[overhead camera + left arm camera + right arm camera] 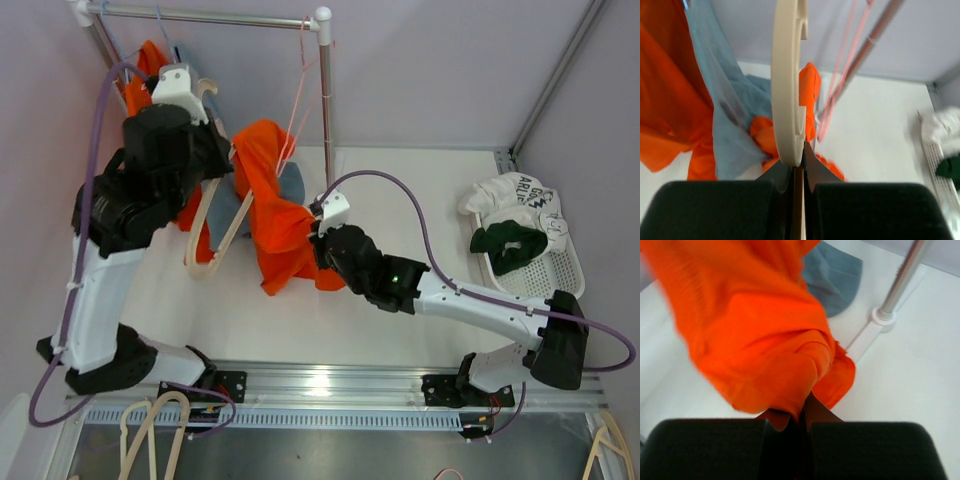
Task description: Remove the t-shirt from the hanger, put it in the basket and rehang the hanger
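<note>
The orange t-shirt (275, 205) hangs in a bunch between the two arms, its lower part trailing on the white table. My right gripper (802, 407) is shut on a fold of the t-shirt (755, 335), at its right edge in the top view (316, 238). My left gripper (799, 152) is shut on the cream hanger (787, 90), which I see edge-on. In the top view the hanger (215, 245) slants down below my left wrist, which hides those fingers. Orange cloth (810, 95) shows just behind the hanger's arm; I cannot tell whether it still hangs over that arm.
A grey-blue garment (292, 182) hangs from the rack behind the t-shirt; another orange garment (150, 60) hangs on the rail. Pink cords (297, 95) hang from the rail. A white basket (560, 270) at right holds white and dark green clothes. Spare hangers (150, 430) lie by the near edge.
</note>
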You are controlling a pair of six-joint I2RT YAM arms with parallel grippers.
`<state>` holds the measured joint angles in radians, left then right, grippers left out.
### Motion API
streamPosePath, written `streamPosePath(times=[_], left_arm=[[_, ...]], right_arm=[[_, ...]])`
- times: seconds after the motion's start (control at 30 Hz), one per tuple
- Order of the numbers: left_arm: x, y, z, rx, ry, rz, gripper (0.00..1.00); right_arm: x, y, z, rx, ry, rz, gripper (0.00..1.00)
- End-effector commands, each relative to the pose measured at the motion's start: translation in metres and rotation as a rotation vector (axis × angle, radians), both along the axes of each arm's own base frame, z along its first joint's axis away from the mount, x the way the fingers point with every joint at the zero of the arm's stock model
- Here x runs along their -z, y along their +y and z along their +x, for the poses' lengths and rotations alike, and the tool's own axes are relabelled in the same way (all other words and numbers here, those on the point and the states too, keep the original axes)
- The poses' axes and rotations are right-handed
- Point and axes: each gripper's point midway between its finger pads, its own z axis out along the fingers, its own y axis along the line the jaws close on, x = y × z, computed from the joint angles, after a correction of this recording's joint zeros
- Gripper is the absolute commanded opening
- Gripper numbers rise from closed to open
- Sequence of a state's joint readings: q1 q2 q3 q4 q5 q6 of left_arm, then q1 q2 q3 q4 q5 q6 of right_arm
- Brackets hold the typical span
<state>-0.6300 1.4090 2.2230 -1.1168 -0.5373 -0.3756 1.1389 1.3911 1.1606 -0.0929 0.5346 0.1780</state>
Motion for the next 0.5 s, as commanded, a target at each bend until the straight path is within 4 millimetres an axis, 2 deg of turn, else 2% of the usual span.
streamPosePath(times=[0.0, 0.03, 0.07, 0.1, 0.17, 0.2, 0.27, 0.3, 0.43, 0.47], left_arm=[[-0.008, 0.007, -0.058, 0.169, -0.007, -0.062, 0.01], [0.009, 0.006, -0.062, 0.190, 0.036, -0.037, 0.01], [0.012, 0.004, -0.075, 0.250, 0.047, -0.026, 0.01], [0.011, 0.011, -0.089, 0.271, 0.038, -0.029, 0.01], [0.019, 0.016, -0.102, 0.299, 0.061, -0.005, 0.01], [0.023, 0.025, -0.113, 0.294, 0.079, 0.008, 0.01], [0.023, 0.036, -0.123, 0.278, 0.078, 0.023, 0.01], [0.021, 0.048, -0.130, 0.245, 0.054, 0.017, 0.04], [0.029, 0.069, -0.134, 0.171, 0.047, 0.056, 0.03], [0.030, 0.069, -0.135, 0.180, 0.041, 0.060, 0.01]], right_arm=[[-0.035, -0.019, 0.018, 0.067, -0.052, 0.037, 0.00], [-0.032, -0.025, 0.021, 0.085, -0.046, 0.023, 0.00], [-0.029, -0.031, 0.025, 0.101, -0.036, 0.016, 0.00], [-0.028, -0.041, 0.034, 0.134, -0.028, 0.014, 0.00], [-0.020, -0.054, 0.040, 0.160, 0.001, 0.006, 0.00], [-0.018, -0.065, 0.046, 0.184, 0.008, 0.003, 0.00], [-0.013, -0.075, 0.048, 0.200, 0.022, -0.005, 0.00], [-0.008, -0.085, 0.051, 0.223, 0.036, -0.023, 0.00], [0.014, -0.106, 0.058, 0.275, 0.085, -0.067, 0.00], [0.019, -0.109, 0.059, 0.282, 0.096, -0.071, 0.00]])
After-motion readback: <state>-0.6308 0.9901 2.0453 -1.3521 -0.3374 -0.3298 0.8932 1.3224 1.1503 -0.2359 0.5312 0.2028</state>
